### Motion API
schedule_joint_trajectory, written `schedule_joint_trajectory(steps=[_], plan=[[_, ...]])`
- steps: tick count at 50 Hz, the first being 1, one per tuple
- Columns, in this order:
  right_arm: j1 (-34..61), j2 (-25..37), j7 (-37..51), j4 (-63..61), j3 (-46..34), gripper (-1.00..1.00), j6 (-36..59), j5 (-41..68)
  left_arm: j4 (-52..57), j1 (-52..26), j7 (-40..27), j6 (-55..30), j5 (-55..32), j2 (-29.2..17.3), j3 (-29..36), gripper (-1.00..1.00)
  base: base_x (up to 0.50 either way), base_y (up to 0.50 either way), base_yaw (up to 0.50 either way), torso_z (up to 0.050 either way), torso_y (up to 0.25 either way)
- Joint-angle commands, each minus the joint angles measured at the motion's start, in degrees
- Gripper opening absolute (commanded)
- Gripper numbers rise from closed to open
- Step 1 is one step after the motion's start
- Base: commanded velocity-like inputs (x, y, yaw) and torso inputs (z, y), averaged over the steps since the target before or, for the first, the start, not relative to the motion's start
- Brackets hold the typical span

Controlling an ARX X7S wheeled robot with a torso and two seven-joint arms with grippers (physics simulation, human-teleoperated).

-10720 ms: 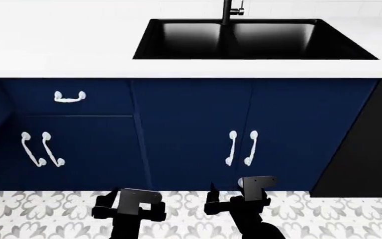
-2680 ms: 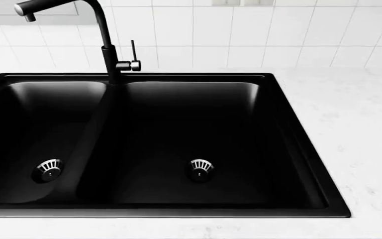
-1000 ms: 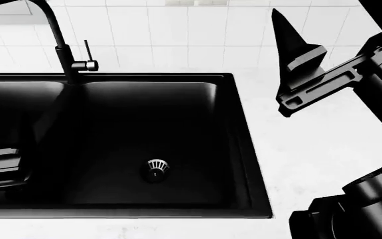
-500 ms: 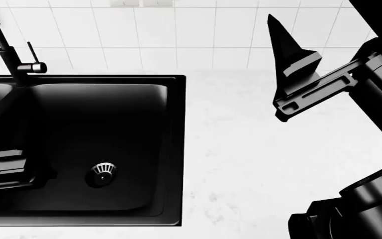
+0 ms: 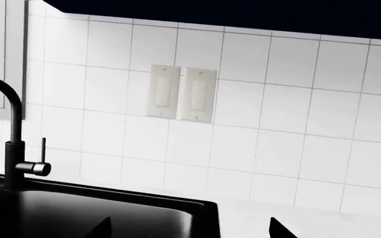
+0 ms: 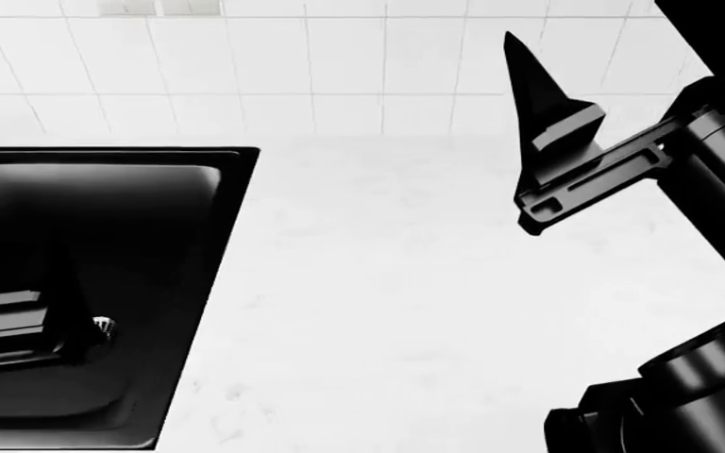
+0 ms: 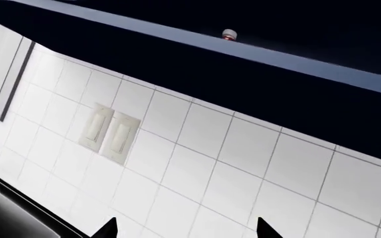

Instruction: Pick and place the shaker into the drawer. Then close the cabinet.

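The drawer and the navy base cabinet are out of view. My right gripper (image 7: 186, 229) is open and empty, raised in front of the white tiled wall. One of its black fingers (image 6: 542, 113) stands tall at the head view's upper right, above the counter. My left gripper (image 5: 189, 230) is open and empty. Its tips straddle the right rim of the black sink (image 5: 78, 213). Part of it shows dark over the sink basin at the head view's left edge (image 6: 10, 326).
The white counter (image 6: 388, 302) stretches right of the black sink (image 6: 124, 283). The tiled wall holds a double light switch (image 5: 180, 93). A black faucet (image 5: 12, 144) stands behind the sink. A dark navy wall cabinet (image 7: 243, 64) hangs overhead, the shaker a small red-and-white dot (image 7: 229, 34) on it.
The head view has swung right. The sink has slid to the left edge, the faucet is nearly gone, and more white counter shows. Both grippers keep their places in the view.
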Motion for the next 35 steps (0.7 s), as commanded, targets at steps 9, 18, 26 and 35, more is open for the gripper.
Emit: schedule_joint_trajectory(steps=[9, 18, 26, 35], plan=[[-0.27, -0.40, -0.65, 0.50, 0.36, 1.00, -0.01, -0.55, -4.81, -1.05, 2.21, 3.89, 0.27, 2.28, -1.08, 1.00, 0.05, -0.50, 0.00, 0.000, 0.000], [0.02, -0.54, -0.65, 0.79, 0.23, 1.00, -0.01, -0.64, -4.70, -1.31, 1.89, 3.95, 0.05, 2.02, -0.70, 1.00, 0.06, -0.50, 0.00, 0.000, 0.000], [0.26, -1.76, -0.65, 4.71, 2.77, 1.00, -0.01, -2.35, -4.79, -1.45, 1.79, 4.14, -0.27, 1.73, -0.70, 1.00, 0.03, -0.24, 0.00, 0.000, 0.000], [-0.33, -2.77, -0.65, 7.82, 5.25, 1.00, -0.01, -3.76, -4.77, -0.81, 1.98, 4.51, -0.44, 1.65, -1.40, 1.00, 0.00, 0.00, 0.00, 0.000, 0.000]])
